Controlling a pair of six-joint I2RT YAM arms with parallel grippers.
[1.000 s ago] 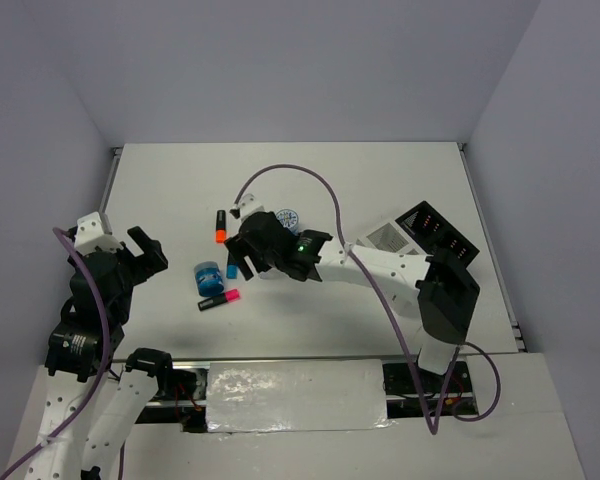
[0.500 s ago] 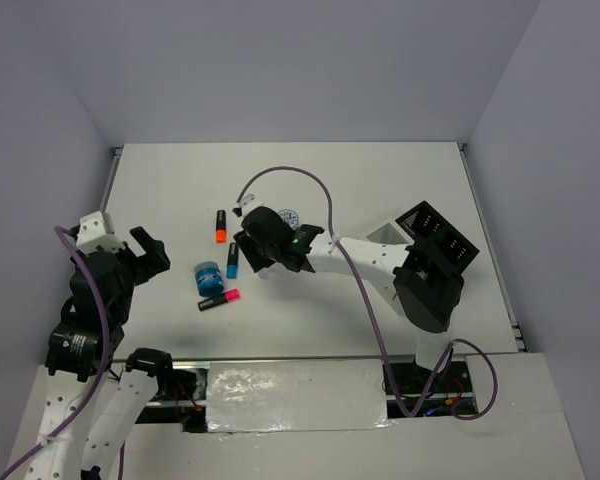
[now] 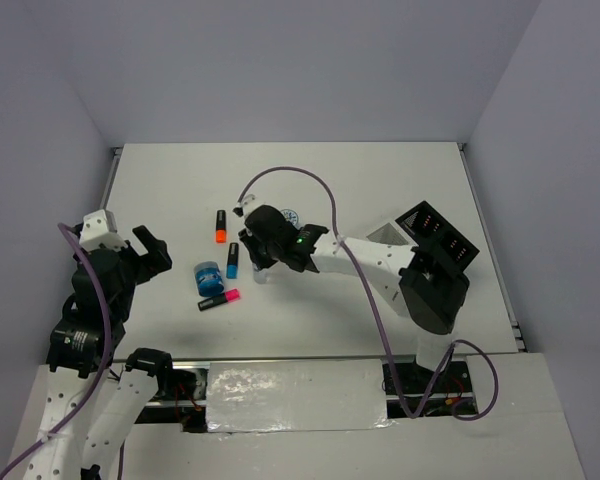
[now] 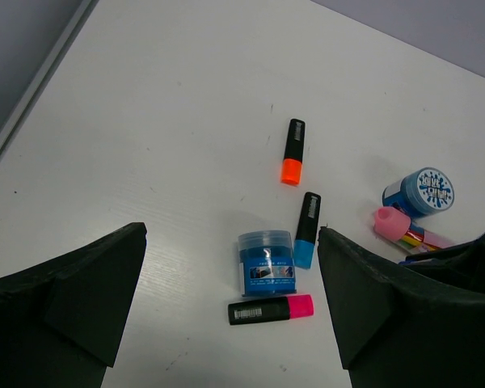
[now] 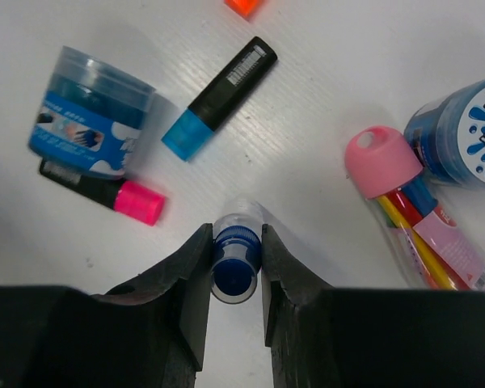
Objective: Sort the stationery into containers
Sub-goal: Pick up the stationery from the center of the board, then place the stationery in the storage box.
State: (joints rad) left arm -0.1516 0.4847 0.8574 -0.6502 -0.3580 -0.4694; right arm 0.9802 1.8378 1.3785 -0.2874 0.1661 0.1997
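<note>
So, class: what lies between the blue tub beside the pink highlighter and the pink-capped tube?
The blue highlighter lies between that blue tub and the pink-capped tube, shown in the right wrist view.

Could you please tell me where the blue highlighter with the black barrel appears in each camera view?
Top external: the blue highlighter with the black barrel lies left of centre, close to the right arm's wrist.
Left wrist: near the centre, blue end pointing down the picture.
Right wrist: upper centre, above the small clear blue-capped bottle.
Shared landmark: the round blue plastic tub, beside the highlighter's blue end.
</note>
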